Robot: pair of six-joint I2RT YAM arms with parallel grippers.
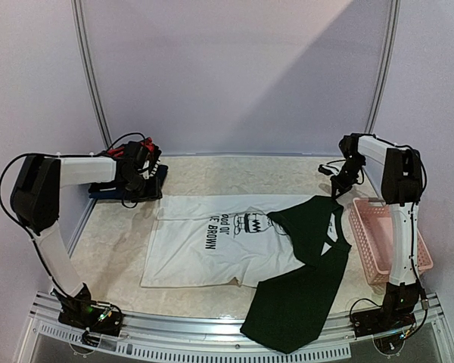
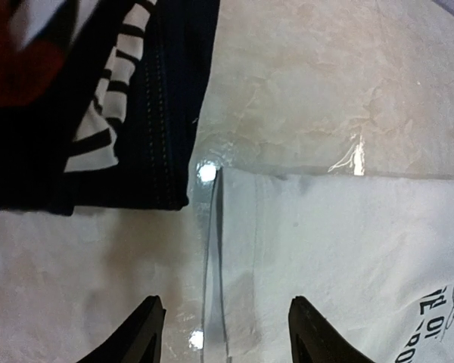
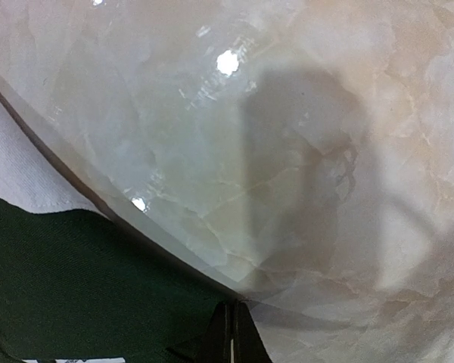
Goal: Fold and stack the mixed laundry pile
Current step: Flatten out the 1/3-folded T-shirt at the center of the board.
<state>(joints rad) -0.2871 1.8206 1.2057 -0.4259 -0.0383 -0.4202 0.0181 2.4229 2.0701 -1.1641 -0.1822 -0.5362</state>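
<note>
**Tee lies crosswise, green sleeve slants to the near edge**

Your white tee (image 1: 200, 246) lies flat on the worktop (image 1: 227, 174), its long axis running left to right. The dark green sleeves and collar form the tee's right end. One sleeve slants from the collar at the right down to its cuff at the near edge.

Your left hand (image 2: 231, 336) hovers released above the tee's far-left corner, beside the folded stack (image 2: 159, 98). Your right hand (image 3: 231, 333) is clenched beyond the tee's far-right corner, at the green shoulder's edge. Whether it pinches any cloth cannot be told.

Left arm (image 1: 83, 170) bent at the elbow, forearm stretched level toward the middle, left gripper (image 1: 140, 172) with jaws standing apart, right arm (image 1: 401, 227) upright, elbow high, wrist angled downward, right gripper (image 1: 337, 184) with fingers pressed together
</note>
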